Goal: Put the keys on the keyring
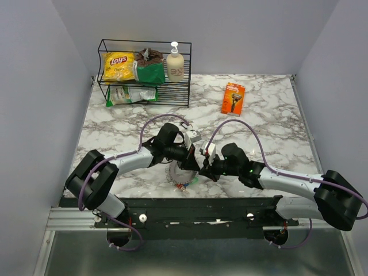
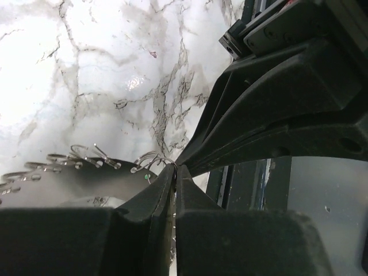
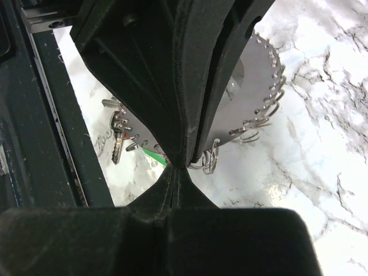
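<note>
Top view: the L pincer (image 1: 194, 164) and R pincer (image 1: 206, 165) are seen tip to tip near the 6 o'clock edge of the marble surface (image 1: 270, 126). The keyring (image 1: 179, 174) is found right under the L pincer, at approx. 7 o'clock from the meeting point. The keys (image 1: 185, 185) are bunched at the ring's 6 o'clock side, w/ red heads just made out. A wire rack (image 1: 144, 86) is placed at 11 o'clock, loaded w/ a yellow chip bag (image 1: 118, 65), a green bag (image 1: 149, 72) and a soap bottle (image 1: 175, 66). An orange box (image 1: 233, 98) is laid at 1 o'clock, well apart from the arms.

L wrist view: the L pincer's fingers (image 2: 155, 201) are shown pressed nearly together. A thin strip of metal is seen in the slit, where the keyring's edge shows through. The rest of the keyring is spread toward 9 o'clock, edged w/ small wire loops (image 2: 86, 156). The R pincer's tip is brought in from 2 o'clock and touches the L tip.

R wrist view: the R pincer's fingers (image 3: 149, 201) are closed, w/ only a hairline slit left. Whether a wire loop is pinched can't be told. The L pincer is seen coming down from 12 o'clock, tips met. The keyring is seen behind it toward 2 o'clock. The keys hang at 10 o'clock, one red-headed, w/ a green head (image 3: 154, 156) just beside the tips.
</note>
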